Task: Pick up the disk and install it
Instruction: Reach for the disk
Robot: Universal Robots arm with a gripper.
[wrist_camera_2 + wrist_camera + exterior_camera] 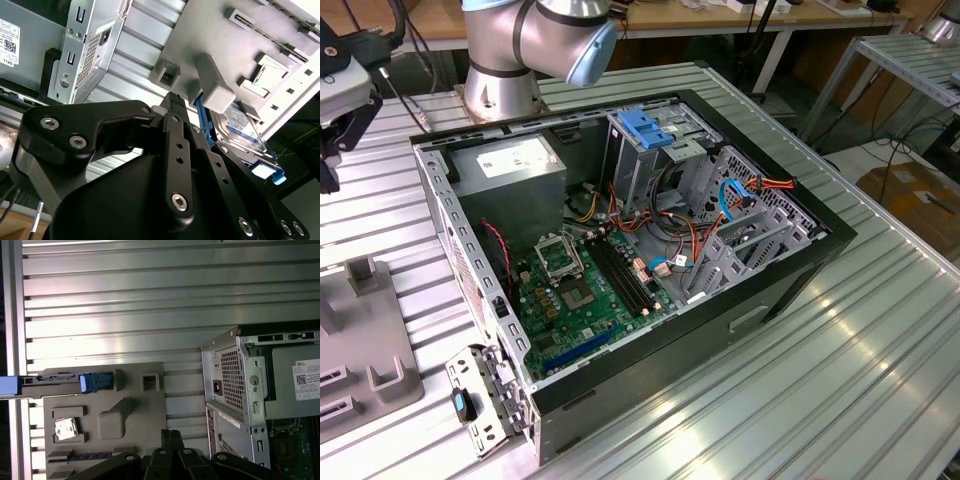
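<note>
The disk point(239, 126) is standing on its edge in a slot of the grey fixture plate point(235, 45). Its bright blue rail frame is wrapping its rim, and a raised grey block is sitting over one end of that frame. In the first wrist view the disk is showing edge-on, with one end reaching out past the plate's border. The gripper point(172, 102) is hovering over the plate near the disk's blue end without touching it. Its black fingers are pressing together with no gap between them, and they are gripping nothing.

The plate is lying flat on the ribbed metal table point(840, 380). In both wrist views the perforated rear wall of the open computer case point(800, 265) is rising just beyond the plate. The case is lying on its side with its interior facing up. Inside it, the big grey power-supply box point(510, 165) is sitting nearest the plate's side and the green motherboard point(575, 290) is lying on the floor of the case. Farther in, a bare blue bracket point(645, 125) is resting on top of the drive cage. Behind the case, the arm's base point(520, 50) is standing on the table.
</note>
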